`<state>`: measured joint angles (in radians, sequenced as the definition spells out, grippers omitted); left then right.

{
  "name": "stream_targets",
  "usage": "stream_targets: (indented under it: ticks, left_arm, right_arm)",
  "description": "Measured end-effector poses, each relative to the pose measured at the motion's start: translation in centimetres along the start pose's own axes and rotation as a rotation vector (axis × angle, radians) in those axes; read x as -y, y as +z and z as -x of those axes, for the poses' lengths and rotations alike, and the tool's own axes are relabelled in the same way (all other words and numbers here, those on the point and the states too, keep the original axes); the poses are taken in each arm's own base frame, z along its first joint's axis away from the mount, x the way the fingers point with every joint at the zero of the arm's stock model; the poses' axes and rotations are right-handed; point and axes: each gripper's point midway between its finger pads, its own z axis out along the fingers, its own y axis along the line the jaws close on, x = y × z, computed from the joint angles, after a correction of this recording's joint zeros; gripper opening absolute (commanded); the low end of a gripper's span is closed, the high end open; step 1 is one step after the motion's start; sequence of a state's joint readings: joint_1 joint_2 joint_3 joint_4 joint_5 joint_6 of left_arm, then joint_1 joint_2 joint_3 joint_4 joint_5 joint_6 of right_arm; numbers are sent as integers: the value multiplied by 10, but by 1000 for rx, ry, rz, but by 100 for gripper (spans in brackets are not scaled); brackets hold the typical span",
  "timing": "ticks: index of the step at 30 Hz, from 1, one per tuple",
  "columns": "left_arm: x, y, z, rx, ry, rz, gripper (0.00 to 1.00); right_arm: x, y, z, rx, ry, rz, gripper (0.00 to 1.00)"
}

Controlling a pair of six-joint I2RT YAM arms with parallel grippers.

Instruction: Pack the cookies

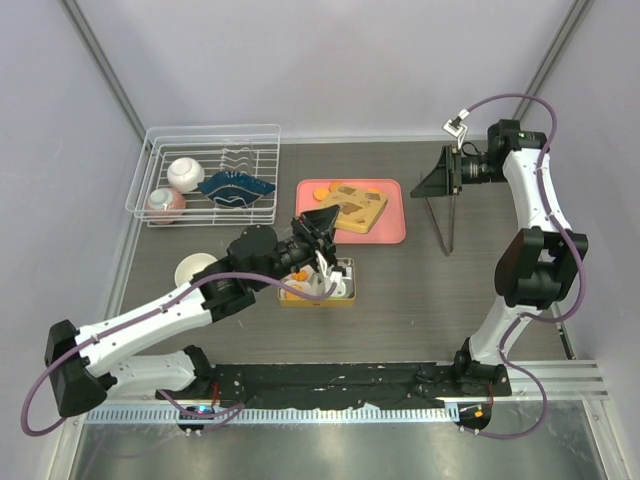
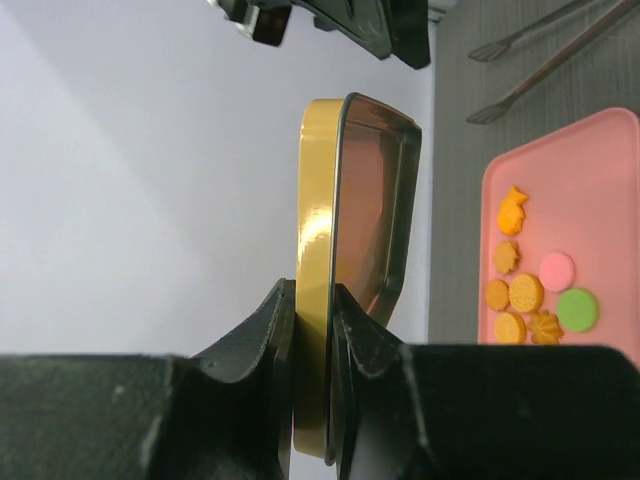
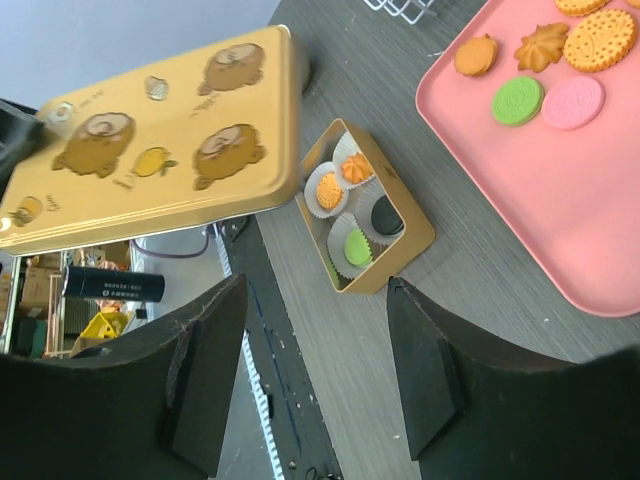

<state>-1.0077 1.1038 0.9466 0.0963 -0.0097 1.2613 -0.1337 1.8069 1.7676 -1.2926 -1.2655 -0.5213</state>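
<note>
Cookies [image 3: 517, 100] lie in two groups: loose ones on the pink tray [image 3: 560, 220], and an orange round, an orange flower shape, a black one and a green one in white paper cups [image 3: 372, 232] inside the gold tin base [image 3: 410, 238] just beside the tray's near left corner. The left gripper [image 2: 315, 295] is clenched on the rim of the gold tin lid [image 2: 365, 200], one finger against each face. In the overhead view the lid overlaps the tray and covers most of the cookies there, and the left arm hides part of the base. The right gripper [image 3: 318, 370] hangs to the right of the tray with its jaws spread wide, holding nothing. Both wrist views cut the tray off at the frame edge. Metal tongs [image 2: 540, 65] lie right of the tray, partly out of view.
</note>
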Motion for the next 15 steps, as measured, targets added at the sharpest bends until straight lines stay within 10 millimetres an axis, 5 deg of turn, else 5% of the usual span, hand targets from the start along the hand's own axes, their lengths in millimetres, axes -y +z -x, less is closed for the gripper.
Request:
stream_targets:
  ticks: [6, 15]
  left_arm:
    - [-4, -12, 19, 119, 86, 57, 21]
    - [48, -14, 23, 207, 220, 12, 19]
  right_arm:
    - [0, 2, -4, -15, 3, 9, 65]
    - [-8, 23, -2, -49, -3, 76, 65]
